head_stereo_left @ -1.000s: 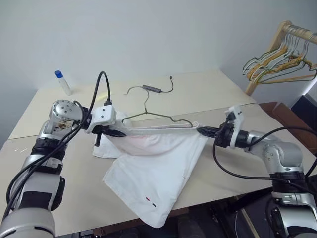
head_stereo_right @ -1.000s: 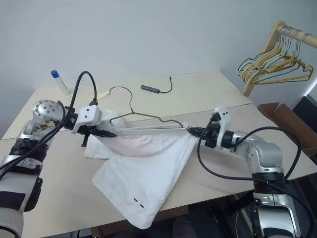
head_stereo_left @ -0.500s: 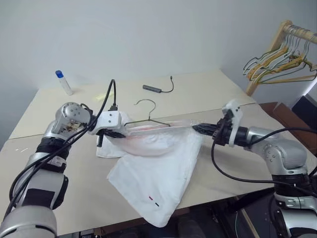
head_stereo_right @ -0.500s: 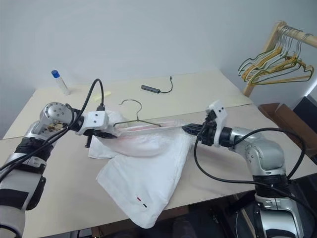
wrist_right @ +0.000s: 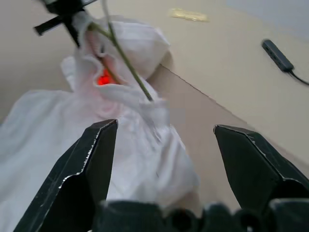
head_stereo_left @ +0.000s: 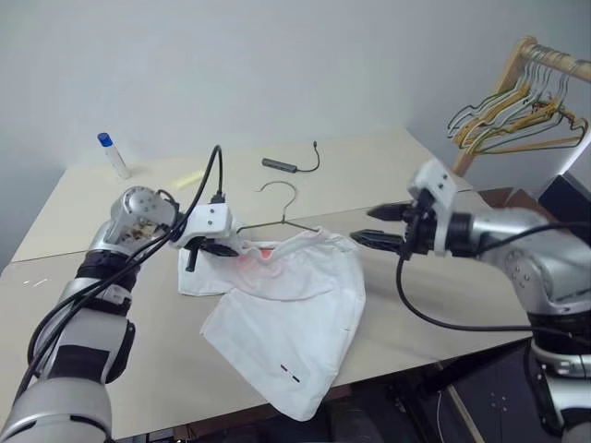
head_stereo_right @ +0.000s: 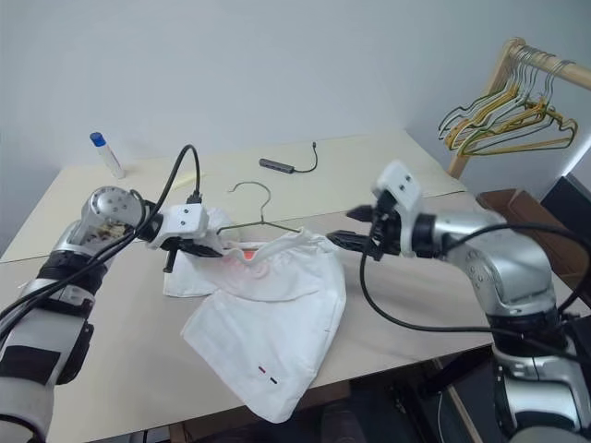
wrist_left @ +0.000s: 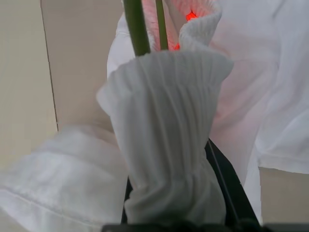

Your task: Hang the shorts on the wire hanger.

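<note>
In the head views, the white thin-fabric shorts (head_stereo_left: 286, 305) had been let go by the right gripper (head_stereo_left: 383, 227), whose fingers were now spread wide and lifted off. The waistband had gone slack on the thin olive-green wire hanger (head_stereo_left: 277, 214) above the beige worktop (head_stereo_left: 388, 166). One side likely needed catching again.

In the left wrist view, the gathered waistband was pinched by the left gripper (head_stereo_left: 222, 247).

In the right wrist view, the fingers stood apart.

No writing could be read.

white thin-fabric shorts (head_stereo_left: 291, 309): crumpled on the surface, gathered waistband raised around hanger wire, hem with red and dark marks near front edge | olive-green wire hanger (head_stereo_left: 277, 208): hook up, lower part inside waistband
</note>
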Controlling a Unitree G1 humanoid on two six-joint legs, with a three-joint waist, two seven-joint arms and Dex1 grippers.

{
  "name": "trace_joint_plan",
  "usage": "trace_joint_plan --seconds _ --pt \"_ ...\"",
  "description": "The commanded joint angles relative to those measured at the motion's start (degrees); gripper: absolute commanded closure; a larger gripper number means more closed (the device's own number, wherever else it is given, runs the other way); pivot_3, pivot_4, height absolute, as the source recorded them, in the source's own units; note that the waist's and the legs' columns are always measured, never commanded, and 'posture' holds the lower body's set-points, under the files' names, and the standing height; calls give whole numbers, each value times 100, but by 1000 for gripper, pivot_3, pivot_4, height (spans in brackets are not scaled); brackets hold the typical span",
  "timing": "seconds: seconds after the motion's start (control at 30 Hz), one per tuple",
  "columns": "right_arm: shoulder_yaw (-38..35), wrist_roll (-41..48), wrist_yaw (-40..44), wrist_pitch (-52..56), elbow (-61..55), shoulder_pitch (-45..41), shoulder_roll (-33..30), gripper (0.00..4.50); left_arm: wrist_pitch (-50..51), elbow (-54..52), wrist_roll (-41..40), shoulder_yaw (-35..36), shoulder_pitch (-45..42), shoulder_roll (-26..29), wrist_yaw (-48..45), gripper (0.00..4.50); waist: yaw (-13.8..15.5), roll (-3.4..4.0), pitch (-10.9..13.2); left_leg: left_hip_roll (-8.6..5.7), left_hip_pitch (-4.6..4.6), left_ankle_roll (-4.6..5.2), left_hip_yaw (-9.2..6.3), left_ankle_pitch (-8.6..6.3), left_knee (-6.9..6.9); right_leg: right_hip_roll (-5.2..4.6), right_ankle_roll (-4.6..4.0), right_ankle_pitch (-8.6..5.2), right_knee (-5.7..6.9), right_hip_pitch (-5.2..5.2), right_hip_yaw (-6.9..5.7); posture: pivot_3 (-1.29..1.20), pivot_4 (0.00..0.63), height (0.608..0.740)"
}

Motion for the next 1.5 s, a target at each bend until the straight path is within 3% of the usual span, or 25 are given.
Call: trace_joint_plan --seconds 0.03,0.17,0.33,0.4,0.7,0.77,0.97,1.2,1.37,1.5 --pt "1029 -622 359 175 249 -630 -97 690 24 -25 -139 184 -276 -71 -17 4448 -28 -2 -1 1 -1 0 -2 0 0 0 1 0 -2 1 -3 -224 0 740" --pt "2160 -1744 474 -294 1272 -1261 103 690 34 -77 -183 219 -264 -138 -34 4448 -98 -2 -1 -3 -8 2 2 -1 0 -5 1 0 1 -8 2 -215 0 740" --pt "2346 -2217 674 -747 2241 -1590 534 858 66 -227 -243 264 -178 -107 -69 4448 -191 -2 -2 -5 -84 -12 -2 8 19 -12 -1 1 41 -89 4 -203 0 740" --pt "2329 -2322 820 -903 2328 -1630 600 1223 82 -284 -264 277 -151 -88 -94 4448 -214 -2 -2 -5 -88 -13 -4 10 19 -11 -2 1 46 -91 4 -201 0 740" --pt "2121 -2415 1205 -1094 2246 -1551 786 4350 -47 -290 -336 311 -190 -175 -128 4448 -234 -2 -2 -7 -84 -15 -4 10 20 -13 -1 2 42 -89 4 -208 0 740" --pt "1986 -2318 1291 -1013 2076 -1397 713 4481 -115 -257 -493 438 -202 -271 -126 4448 -236 -2 -2 -7 -84 -15 -4 10 20 -13 -1 2 42 -88 4 -209 0 740" --pt "1257 -1918 1307 -354 1295 -605 275 4500 442 -278 -1291 1085 -295 -470 -391 2584 -206 -2 -2 -11 -93 -13 -13 9 25 -23 0 2 41 -88 -4 -218 0 740" --pt "-566 -1070 659 1251 253 928 -185 4500 696 -265 -1911 2141 -301 -774 1104 333 -188 -5 -5 -14 -90 -12 -19 9 30 -34 1 2 36 -82 -7 -250 0 740" --pt "-2035 -627 128 2402 -300 1839 -298 4500 1380 -1139 -2429 2412 -154 -959 1361 333 -215 -4 -6 -20 -86 -12 -16 9 26 -42 1 2 37 -79 -5 -282 0 740" --pt "-3187 -528 -388 3651 -508 2040 -136 4500 2908 -2582 -3376 2617 25 -1349 1934 333 -226 -1 -9 -20 -87 -12 -16 9 27 -45 3 3 37 -74 -2 -304 0 740"
